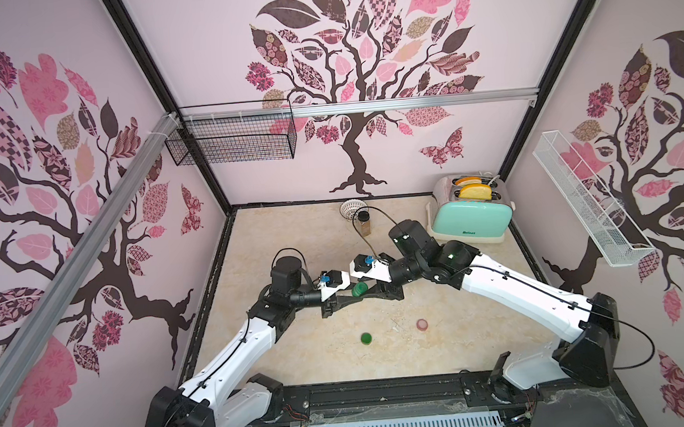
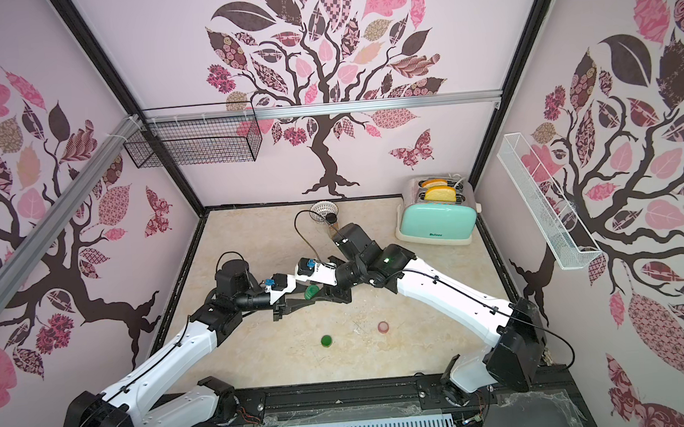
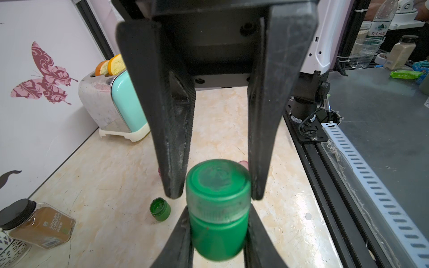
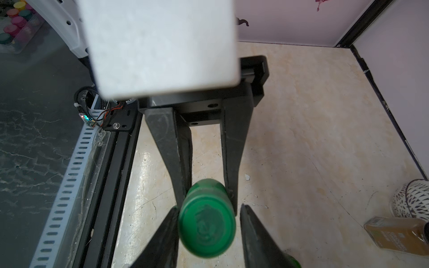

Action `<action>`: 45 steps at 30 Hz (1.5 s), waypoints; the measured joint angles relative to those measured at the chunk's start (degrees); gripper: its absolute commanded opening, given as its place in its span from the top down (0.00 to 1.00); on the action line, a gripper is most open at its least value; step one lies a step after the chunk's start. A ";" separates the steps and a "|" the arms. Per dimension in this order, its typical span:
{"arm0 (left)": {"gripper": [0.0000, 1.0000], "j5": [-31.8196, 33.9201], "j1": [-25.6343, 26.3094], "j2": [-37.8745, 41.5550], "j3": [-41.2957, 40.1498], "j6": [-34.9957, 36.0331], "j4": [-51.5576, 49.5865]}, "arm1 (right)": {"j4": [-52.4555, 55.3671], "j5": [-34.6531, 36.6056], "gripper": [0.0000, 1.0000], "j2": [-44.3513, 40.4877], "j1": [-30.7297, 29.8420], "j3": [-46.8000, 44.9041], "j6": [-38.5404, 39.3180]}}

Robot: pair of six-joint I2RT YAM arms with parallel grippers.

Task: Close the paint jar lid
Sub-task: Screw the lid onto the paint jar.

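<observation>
At the left end of the back wall I saw a black wire basket [image 1: 232, 138]. Below it the left arm [image 1: 234, 347] reached toward the middle of the counter [image 1: 301, 367]. The left end effector [image 3: 218, 210] was closed on the body of the green paint jar [image 1: 359, 290]. It held the jar in the air above the counter, tilted, with the lid [image 4: 206, 229] turned toward the right arm [image 1: 520, 289]. The lid sat on the mouth of the jar; how tight, I could not tell.

The right end effector [image 4: 209, 207] faced it from the opposite side, its fingers narrow on both sides of the lid. In the right wrist view one finger [image 4: 162, 234] touched the lid and beside the other there was a thin gap. In the left wrist view both seemed to touch. So I could not tell whether it really gripped.

On the counter, nearer to the robot's base, lay a small green pot [image 1: 366, 338] and, to its right and well apart, a small pink pot [image 1: 422, 324]. At the back stood a white cup [image 1: 352, 207] with a cinnamon jar [image 1: 364, 226] just beside it. In the back right corner was a mint toaster [image 1: 470, 217] with bread [image 1: 475, 192] in its slots. A white wire basket [image 1: 588, 203] hung on the right wall.
</observation>
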State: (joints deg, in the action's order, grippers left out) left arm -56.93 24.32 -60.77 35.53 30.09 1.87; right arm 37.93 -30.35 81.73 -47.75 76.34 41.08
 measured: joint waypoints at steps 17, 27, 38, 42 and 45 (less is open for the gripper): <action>0.74 3.23 -0.35 -0.44 0.72 0.33 -0.87 | -2.29 8.92 0.93 0.09 -2.93 0.00 -11.54; 0.74 11.41 -0.98 0.50 -0.09 -0.13 -0.44 | -4.52 27.56 1.00 3.67 -8.28 2.36 -50.75; 0.74 14.40 -1.18 0.81 -0.31 -0.50 0.13 | 0.24 34.75 0.68 7.56 -10.97 8.26 -68.74; 0.74 13.66 -1.05 1.25 -0.31 -0.46 1.70 | -0.17 34.12 0.49 6.08 -10.54 7.93 -62.99; 0.74 11.72 -0.26 1.68 -0.31 -0.39 2.45 | -1.92 30.10 0.34 2.32 -8.85 6.36 -54.66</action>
State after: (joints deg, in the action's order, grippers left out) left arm -45.21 24.05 -59.09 35.22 29.69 4.32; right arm 36.01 -0.25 84.05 -56.60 82.70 -13.58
